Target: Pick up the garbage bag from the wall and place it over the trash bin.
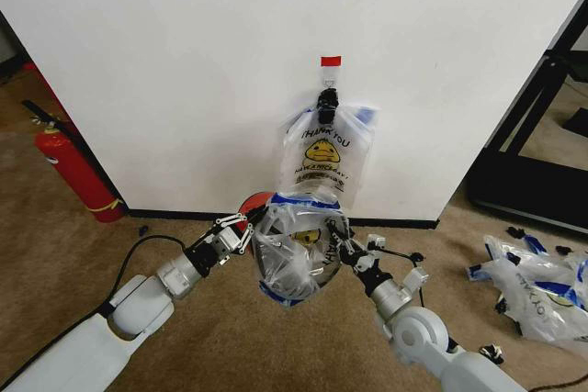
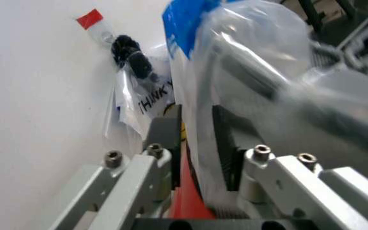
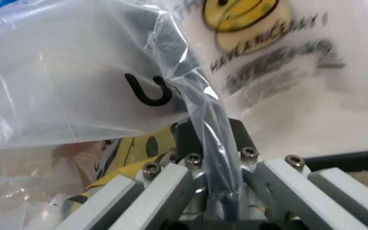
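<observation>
Left gripper (image 1: 246, 231) | open around garbage bag (image 1: 292, 259) | right gripper (image 1: 338, 247) pinching it

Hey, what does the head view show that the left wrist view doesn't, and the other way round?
Head view alone: the red fire extinguisher by the wall, spare bags on the carpet, and both arms, with the right gripper on the garbage bag stretched between them. Left wrist view alone: the left gripper close up, its fingers apart around loose plastic. Both share the red tape strip, the black clip and the hanging bag.
</observation>
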Robot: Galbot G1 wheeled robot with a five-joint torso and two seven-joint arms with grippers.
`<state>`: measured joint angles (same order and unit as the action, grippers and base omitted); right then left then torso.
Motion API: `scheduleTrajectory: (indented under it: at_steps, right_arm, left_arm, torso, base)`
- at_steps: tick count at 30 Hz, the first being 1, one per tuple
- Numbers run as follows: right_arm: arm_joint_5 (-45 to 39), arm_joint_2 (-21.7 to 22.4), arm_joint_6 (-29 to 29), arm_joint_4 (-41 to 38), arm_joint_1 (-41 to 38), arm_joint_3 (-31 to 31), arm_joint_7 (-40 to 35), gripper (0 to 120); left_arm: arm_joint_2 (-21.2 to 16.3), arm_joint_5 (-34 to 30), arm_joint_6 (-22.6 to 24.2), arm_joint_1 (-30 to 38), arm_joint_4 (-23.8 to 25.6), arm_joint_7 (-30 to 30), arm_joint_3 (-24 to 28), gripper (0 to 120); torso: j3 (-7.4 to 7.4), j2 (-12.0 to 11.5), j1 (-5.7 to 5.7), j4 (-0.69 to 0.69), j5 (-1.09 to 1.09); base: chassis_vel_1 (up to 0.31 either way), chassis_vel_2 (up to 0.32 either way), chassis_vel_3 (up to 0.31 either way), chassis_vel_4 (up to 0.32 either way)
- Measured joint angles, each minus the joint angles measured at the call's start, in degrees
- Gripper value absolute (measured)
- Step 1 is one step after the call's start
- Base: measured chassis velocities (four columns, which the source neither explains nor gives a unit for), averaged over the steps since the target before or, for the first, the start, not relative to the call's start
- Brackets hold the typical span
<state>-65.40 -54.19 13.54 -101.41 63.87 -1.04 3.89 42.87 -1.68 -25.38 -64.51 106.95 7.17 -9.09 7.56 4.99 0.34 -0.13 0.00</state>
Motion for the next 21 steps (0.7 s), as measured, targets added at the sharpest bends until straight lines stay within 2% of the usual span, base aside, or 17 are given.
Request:
scheduleTrajectory:
  at_steps: [3,5,6,9,11,12,14,19,21]
  right_arm:
    - [-0.11,0.16,-0.01,0.1,-0.43,1.31,-1.03,0]
    - [-0.11,0.25,-0.02,0.13,-0.49,1.52,-1.3,0]
    - [-0.11,0.4,-0.1,0.13,-0.52,1.79,-1.72,0]
    - [0.47,0.56,-0.33,0.13,-0.43,2.0,-2.47,0]
    - [1.49,0.55,-0.39,0.27,-0.25,1.85,-2.79,0]
    - [1.49,0.55,-0.39,0.27,-0.25,1.85,-2.79,0]
    - [3.11,0.44,-0.4,0.52,-0.03,1.21,-3.18,0]
    - [8.59,-0.11,0.15,1.11,0.02,-1.37,-3.22,0]
    - [9.54,-0.3,0.43,1.22,-0.07,-1.8,-3.22,0]
  left_arm:
    - [-0.02,2.84,-0.95,0.16,-1.58,1.4,-1.54,35]
    - [-0.02,3.49,-1.23,0.21,-1.93,1.76,-1.97,35]
    - [-0.02,4.42,-1.81,0.27,-2.39,2.55,-2.75,44]
    - [-0.05,4.88,-2.9,0.34,-2.41,3.72,-4.77,58]
    - [-0.07,3.29,-2.86,0.42,-0.77,3.73,-5.75,66]
    - [-0.07,3.29,-2.86,0.42,-0.77,3.73,-5.75,66]
    - [-0.2,0.83,-1.78,0.59,2.29,3.51,-5.95,74]
    - [0.25,-1.91,1.99,0.43,7.42,3.41,-2.63,93]
    - [0.52,-1.62,2.34,0.41,7.63,3.8,-2.05,94]
  torso:
    - [0.0,0.0,0.0,0.0,-0.01]
    - [0.0,0.0,0.0,0.0,-0.01]
    - [0.0,0.0,0.0,0.0,-0.01]
    - [0.0,0.0,0.0,0.0,-0.01]
    - [0.0,0.0,0.0,0.01,-0.01]
    - [0.0,0.0,0.0,0.01,-0.01]
    - [0.0,0.0,0.0,-0.01,0.01]
    - [0.0,0.0,0.0,0.0,0.01]
    - [0.0,0.0,0.0,0.0,0.0]
  base:
    - [0.0,0.0,0.0,0.0]
    - [0.0,0.0,0.0,0.0]
    - [0.0,0.0,0.0,0.0]
    - [0.0,0.0,0.0,0.0]
    - [0.0,0.0,0.0,0.0]
    - [0.0,0.0,0.0,0.0]
    - [0.0,0.0,0.0,0.0]
    - [0.0,0.0,0.0,0.0]
    - [0.0,0.0,0.0,0.0]
